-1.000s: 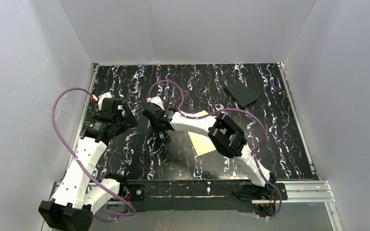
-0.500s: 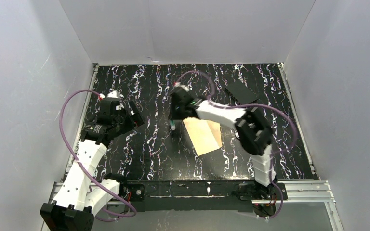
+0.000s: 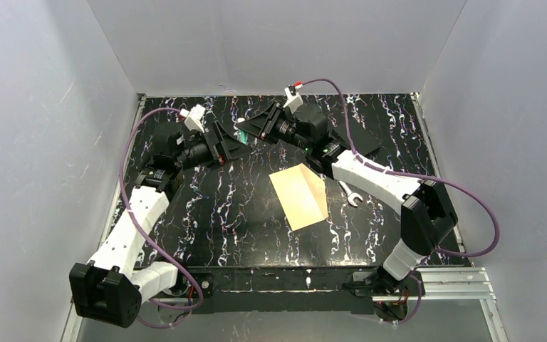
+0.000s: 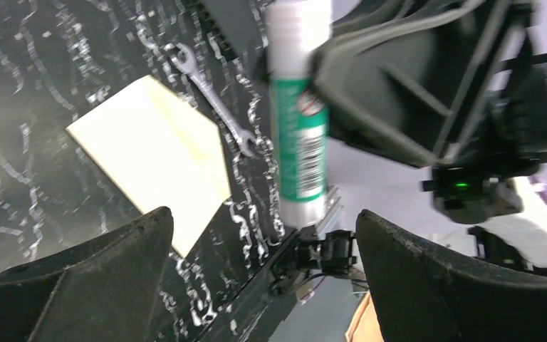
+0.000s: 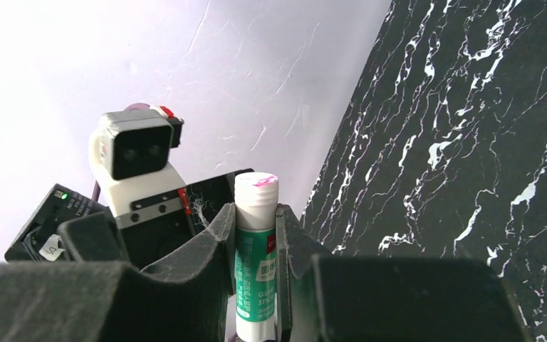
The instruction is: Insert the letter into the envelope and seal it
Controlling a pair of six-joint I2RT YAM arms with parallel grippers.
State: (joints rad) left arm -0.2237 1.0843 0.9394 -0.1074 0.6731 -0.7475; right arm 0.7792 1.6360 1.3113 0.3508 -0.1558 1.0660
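My right gripper (image 5: 256, 214) is shut on a green and white glue stick (image 5: 256, 235), its capped white end pointing to the back of the table. In the top view the glue stick (image 3: 246, 134) hangs in the air over the back of the table in the right gripper (image 3: 256, 132). The left gripper (image 3: 236, 144) faces it, wide open and holding nothing. In the left wrist view the glue stick (image 4: 298, 121) stands just beyond the open left gripper (image 4: 263, 217). The tan envelope (image 3: 298, 196) lies flat mid-table, looking pale (image 4: 149, 153) from the left wrist. I cannot make out the letter as a separate piece.
A small silver wrench (image 3: 351, 194) lies just right of the envelope, and it shows as the wrench (image 4: 210, 92) in the left wrist view. A black flat block (image 3: 365, 142) sits at the back right, partly behind the right arm. White walls enclose the black marbled table (image 3: 206, 214).
The right arm has lifted from the table's middle to the back, carrying the glue stick. The left arm has swung up and right to face it.
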